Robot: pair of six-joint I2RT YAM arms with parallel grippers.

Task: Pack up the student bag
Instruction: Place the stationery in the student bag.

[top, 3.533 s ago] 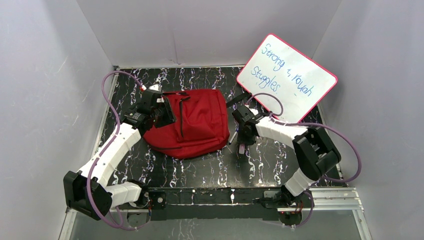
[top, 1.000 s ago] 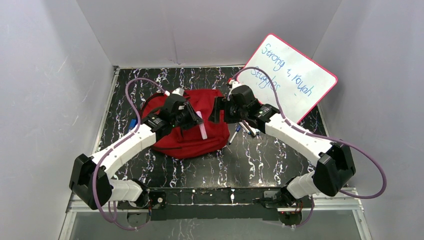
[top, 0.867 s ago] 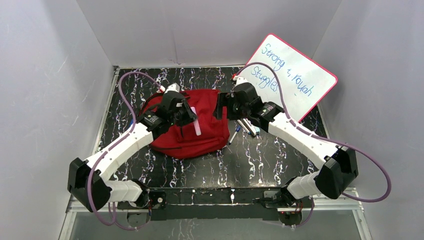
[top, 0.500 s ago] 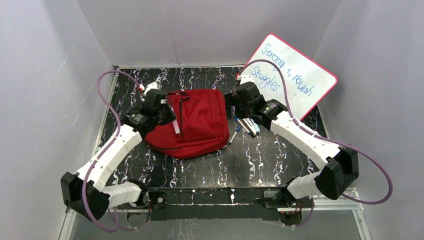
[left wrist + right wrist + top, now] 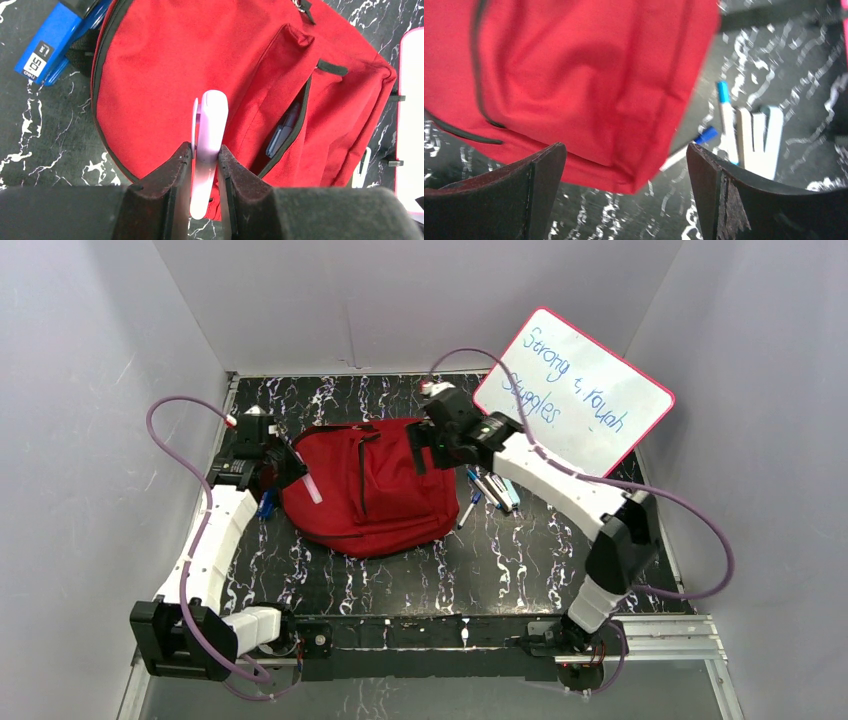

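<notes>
Lying mid-table seen from above, the student bag is waiting; in the left wrist view the left gripper is pinching a lilac pen, seemingly bound for the unzipped front pocket; in the right wrist view, the right gripper is hovering spread over the bag's corner.

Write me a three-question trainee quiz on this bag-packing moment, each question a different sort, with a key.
1. True or false: the right fingers are gripping the whiteboard.
2. What holds the lilac pen? A left fingers; B right fingers; C nothing.
3. Fill in: the front pocket of the bag is ___ (open or zipped).
Key: 1 false; 2 A; 3 open.
</notes>
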